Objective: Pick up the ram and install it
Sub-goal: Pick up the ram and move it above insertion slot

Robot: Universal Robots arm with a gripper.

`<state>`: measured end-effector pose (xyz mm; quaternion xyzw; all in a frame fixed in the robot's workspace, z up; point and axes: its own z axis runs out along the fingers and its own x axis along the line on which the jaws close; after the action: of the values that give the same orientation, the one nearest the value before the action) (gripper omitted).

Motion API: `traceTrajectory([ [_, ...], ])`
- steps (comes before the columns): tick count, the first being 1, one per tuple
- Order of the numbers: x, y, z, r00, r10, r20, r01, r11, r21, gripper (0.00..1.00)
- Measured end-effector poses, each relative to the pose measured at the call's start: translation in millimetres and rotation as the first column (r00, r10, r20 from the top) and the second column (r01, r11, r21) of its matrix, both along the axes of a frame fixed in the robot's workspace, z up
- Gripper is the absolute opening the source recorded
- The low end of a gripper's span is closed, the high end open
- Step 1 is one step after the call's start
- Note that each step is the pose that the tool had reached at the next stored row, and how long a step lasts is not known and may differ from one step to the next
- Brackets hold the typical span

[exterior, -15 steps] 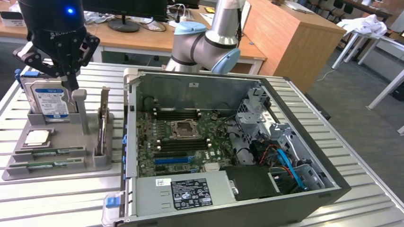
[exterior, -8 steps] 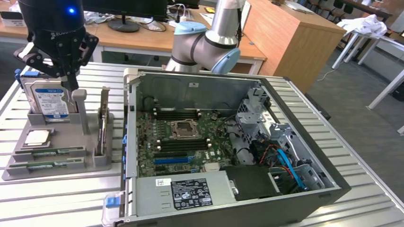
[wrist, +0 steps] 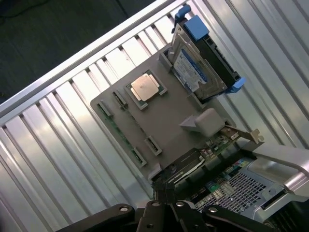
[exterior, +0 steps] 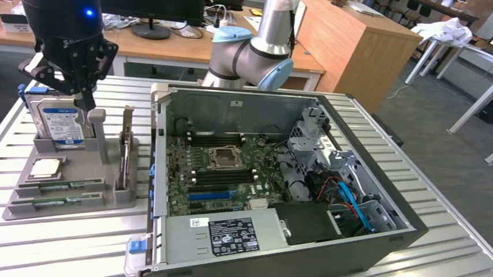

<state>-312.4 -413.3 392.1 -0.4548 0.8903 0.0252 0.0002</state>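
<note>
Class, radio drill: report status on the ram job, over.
End effector shut, nothing held, over the parts tray. Two ram sticks lie in the tray, untouched. Hard drive stands beside the end effector.

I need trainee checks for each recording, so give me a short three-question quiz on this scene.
1. True or false: the pincer holds a memory stick.
2. What stands upright in the grey holder beside the pincer? A) hard drive B) fan C) battery
3. How many memory sticks lie flat in the holder?
Key: 1 false; 2 A; 3 two.
</note>
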Motion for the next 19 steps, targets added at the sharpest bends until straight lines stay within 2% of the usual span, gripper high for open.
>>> traceTrajectory([
  [9, 0.0, 0.0, 0.0, 0.9976, 0.069, 0.0, -0.069, 0.9976, 0.0, 0.1],
  [19, 0.0, 0.0, 0.0, 0.9897, 0.143, 0.0, -0.143, 0.9897, 0.0, 0.1],
])
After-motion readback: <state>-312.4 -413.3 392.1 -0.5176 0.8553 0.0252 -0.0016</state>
